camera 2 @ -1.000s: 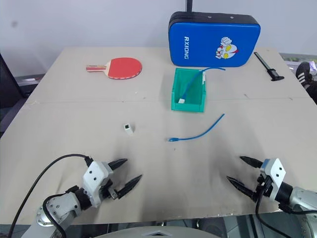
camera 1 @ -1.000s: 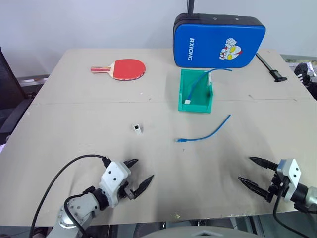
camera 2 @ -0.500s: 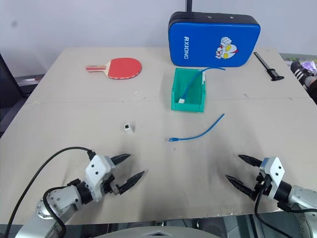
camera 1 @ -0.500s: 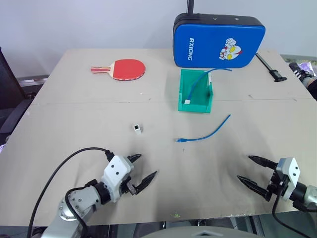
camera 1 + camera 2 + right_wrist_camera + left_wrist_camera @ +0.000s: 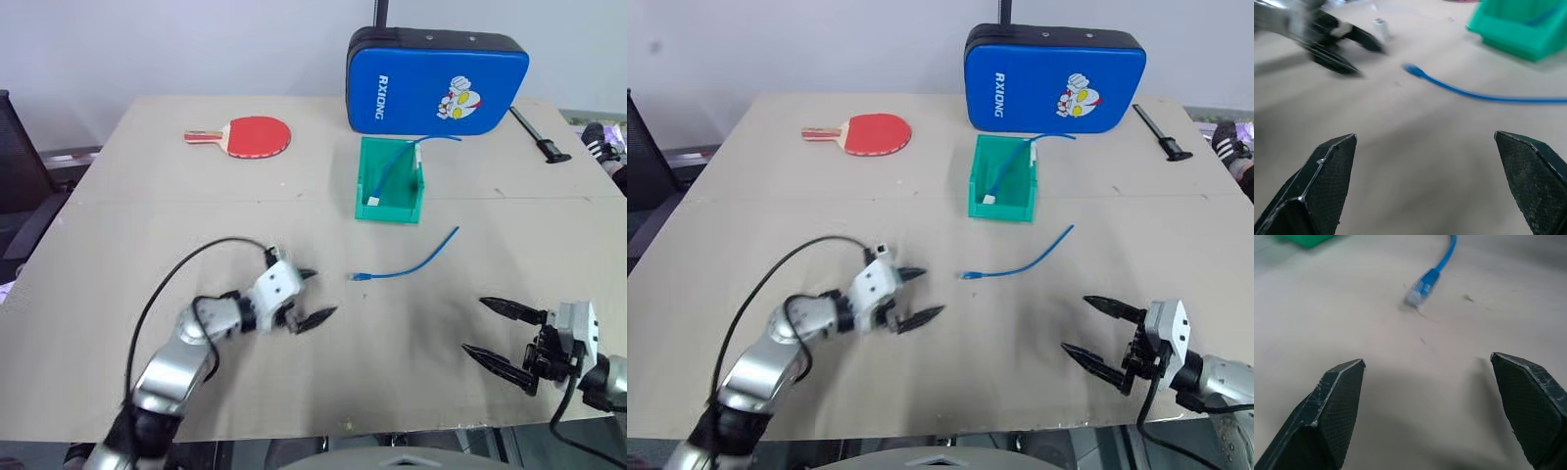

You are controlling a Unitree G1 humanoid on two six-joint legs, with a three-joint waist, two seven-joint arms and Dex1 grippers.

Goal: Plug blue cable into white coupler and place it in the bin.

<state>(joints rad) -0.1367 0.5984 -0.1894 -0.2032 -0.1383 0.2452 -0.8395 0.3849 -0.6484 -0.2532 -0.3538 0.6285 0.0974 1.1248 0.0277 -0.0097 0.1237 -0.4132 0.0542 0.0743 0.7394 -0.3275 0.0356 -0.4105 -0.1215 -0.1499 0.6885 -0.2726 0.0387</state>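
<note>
The blue cable (image 5: 407, 266) lies loose in a shallow curve at mid-table, its clear plug (image 5: 1422, 286) at the left end. My left gripper (image 5: 318, 294) stands open just left of that plug, pointing toward it, with nothing between the fingers. The white coupler (image 5: 1380, 27) stands upright on the table right behind that gripper's body, apart from the fingers. The green bin (image 5: 387, 212) sits farther back, holding another blue cord with a white block. My right gripper (image 5: 474, 325) hovers open over the table's near right, well clear of the cable.
A red table-tennis paddle (image 5: 255, 136) lies at the back left. A big blue padded case (image 5: 436, 81) stands behind the bin. A black tool (image 5: 537, 132) lies at the back right. The table's near edge runs just below my right gripper.
My left gripper has reached forward and to the right, from the near edge up to the coupler and the cable's plug. The right gripper has lifted slightly. Both stay open.
</note>
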